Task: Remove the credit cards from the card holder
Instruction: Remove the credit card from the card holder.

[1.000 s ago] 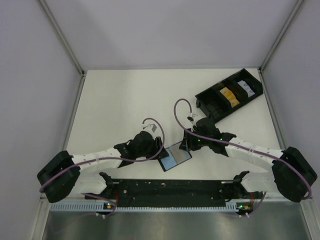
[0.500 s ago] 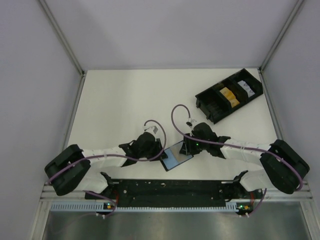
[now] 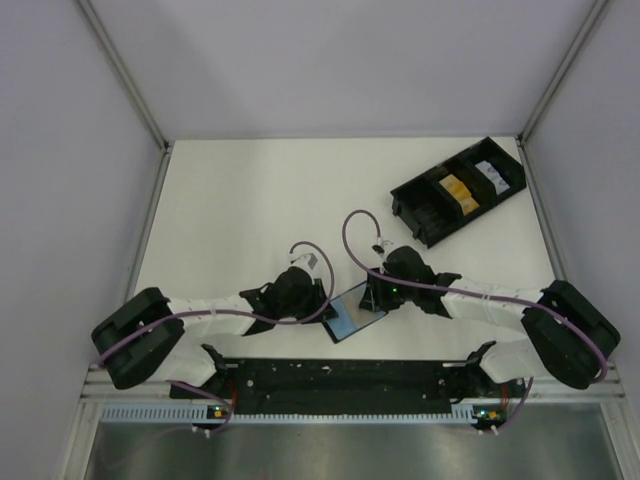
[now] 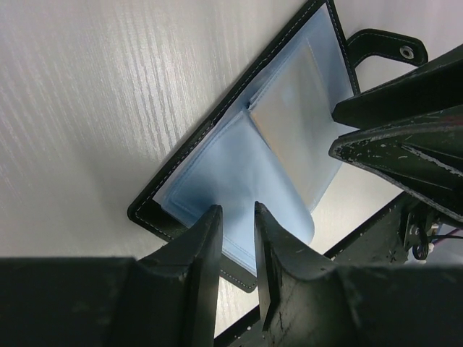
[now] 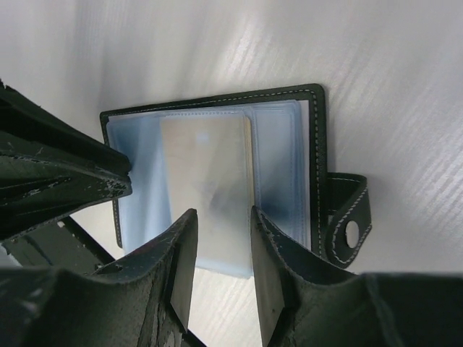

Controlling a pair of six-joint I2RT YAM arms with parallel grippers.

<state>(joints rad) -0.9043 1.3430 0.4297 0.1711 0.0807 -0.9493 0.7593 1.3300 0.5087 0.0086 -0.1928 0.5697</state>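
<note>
- Black outside and blue-grey inside, the holder [image 3: 355,312] lies open between the two grippers in the top view, where it was a second ago.
- The left gripper [image 3: 318,298] has crept in onto the holder's near corner. The right gripper [image 3: 375,295] has come down onto the opposite edge. The tray [image 3: 415,215] sits well beyond the right gripper.
- Left wrist view: the left gripper [image 4: 237,210] has its jaws drawn down to a slim slot.
- The blue sleeve [image 4: 217,166] sits right at the tips and shows through that slot. I cannot tell whether they already nip it.
- A silvery card [image 4: 296,123] lies pocketed just ahead of the left tips. The right gripper [image 4: 347,130] touches the sleeve's edge beside the card, with the tab [image 4: 383,43] beyond.
- Right wrist view: the right gripper [image 5: 223,213] has its jaws part spread and grips nothing that shows.
- The card [image 5: 206,173] lies under that gap, still inside the holder [image 5: 282,144]. The tab [image 5: 347,217] is just outside the right-hand finger.
- Judgement: both tools have now closed in on the holder, likely one to pin it and one to pull. No card is out yet, so the extraction itself still lies ahead.
</note>
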